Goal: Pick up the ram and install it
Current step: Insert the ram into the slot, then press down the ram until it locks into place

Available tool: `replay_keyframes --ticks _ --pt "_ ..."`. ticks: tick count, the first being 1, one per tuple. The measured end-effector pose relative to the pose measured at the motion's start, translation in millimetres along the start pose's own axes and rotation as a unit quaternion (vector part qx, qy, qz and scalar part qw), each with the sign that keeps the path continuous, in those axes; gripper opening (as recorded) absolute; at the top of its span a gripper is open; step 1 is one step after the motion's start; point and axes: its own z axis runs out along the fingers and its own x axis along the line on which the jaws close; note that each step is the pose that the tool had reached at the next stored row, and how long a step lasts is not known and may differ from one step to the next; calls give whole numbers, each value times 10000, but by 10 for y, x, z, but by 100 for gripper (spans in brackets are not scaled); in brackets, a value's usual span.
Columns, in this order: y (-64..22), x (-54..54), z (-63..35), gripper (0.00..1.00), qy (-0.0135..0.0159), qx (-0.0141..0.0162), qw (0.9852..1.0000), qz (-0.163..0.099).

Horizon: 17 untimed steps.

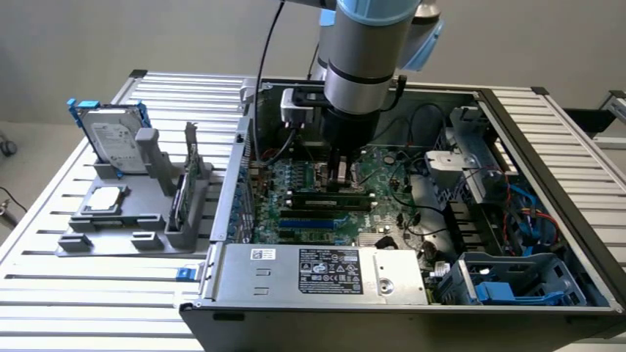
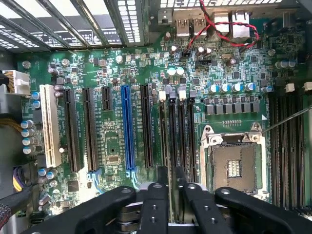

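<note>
Pincer (image 2: 170,195) still closing, empty, just over the black memory slots (image 2: 181,141) directly below it; I'd square it to 1 slot, then press evenly

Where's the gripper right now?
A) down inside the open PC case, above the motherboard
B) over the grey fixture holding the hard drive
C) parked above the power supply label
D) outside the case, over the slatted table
A: in the exterior view the gripper reaches down into the open case over the motherboard, and the wrist view looks straight onto the motherboard's slots.
</note>
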Motion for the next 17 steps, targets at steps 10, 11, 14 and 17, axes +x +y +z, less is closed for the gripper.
replay_keyframes --ticks 10,11,14,17 --pt "0 0 -1 11 3 -19 10000 1" --pt "0 0 -1 11 3 -20 10000 1" --pt "0 -7 4 11 3 -20 10000 1" --pt "1 -27 15 11 10 -16 10000 0"
